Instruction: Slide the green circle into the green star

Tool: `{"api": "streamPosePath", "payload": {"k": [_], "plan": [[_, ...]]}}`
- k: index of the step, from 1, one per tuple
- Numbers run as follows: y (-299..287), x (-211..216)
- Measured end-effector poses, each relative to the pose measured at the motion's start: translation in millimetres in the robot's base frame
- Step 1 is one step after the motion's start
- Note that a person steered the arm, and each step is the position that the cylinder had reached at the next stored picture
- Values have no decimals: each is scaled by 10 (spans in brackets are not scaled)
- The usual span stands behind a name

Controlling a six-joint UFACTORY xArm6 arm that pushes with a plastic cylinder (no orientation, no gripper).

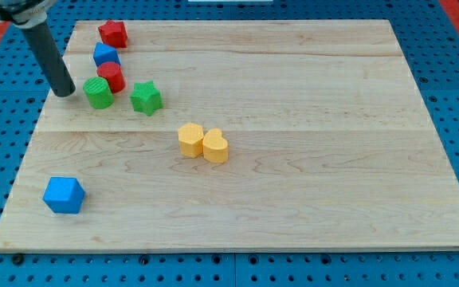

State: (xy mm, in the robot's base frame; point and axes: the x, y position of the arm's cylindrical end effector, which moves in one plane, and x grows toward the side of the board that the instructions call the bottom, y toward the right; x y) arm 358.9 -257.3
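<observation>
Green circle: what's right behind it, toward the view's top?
A red block touches the green circle there, a blue block beyond it. The circle hides part of the red block's base. My tip sits at its left.

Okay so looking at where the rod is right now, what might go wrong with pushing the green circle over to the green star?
My tip sits just to the view's left of the green circle. The red block touches the circle's upper edge, so a push may drag it along. The green star is loose, so a hard push could knock it away toward the view's right.
</observation>
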Motion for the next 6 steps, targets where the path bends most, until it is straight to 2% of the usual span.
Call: {"api": "streamPosePath", "payload": {"k": [2,4,6], "plan": [[1021,115],[680,93],[973,174]]}}
